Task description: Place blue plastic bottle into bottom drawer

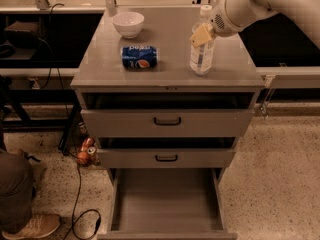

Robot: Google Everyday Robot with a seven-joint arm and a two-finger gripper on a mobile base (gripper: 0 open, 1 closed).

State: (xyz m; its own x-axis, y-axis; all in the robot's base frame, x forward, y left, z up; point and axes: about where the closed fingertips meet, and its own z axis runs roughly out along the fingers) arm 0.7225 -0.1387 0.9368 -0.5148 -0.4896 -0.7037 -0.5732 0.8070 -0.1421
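Bottle (pixel 201 54) upright on cabinet top (pixel 170 36), right of centre in the upper frame, white cap on. Gripper (pixel 202 34) sits at its shoulder, just under the cap, with the arm coming in from the upper right corner. Can't tell whether the gripper is clamped on the bottle or only beside it.

Step in hand, as I read it: secure the grasp. Take the body below the neck, not the cap. Squeeze gently, since thin plastic will likely buckle. Lift straight up before any sideways travel.

Can (pixel 140 57) lies on its side to the left, bowl (pixel 128 24) behind it. Both are well apart from the bottle, so little clash risk.

Bottom drawer (pixel 166 204) is pulled out at lower centre. Upper drawers (pixel 167 121) stand slightly open: come forward past their fronts, then descend. Bottle is tall, so get it low inside before release.
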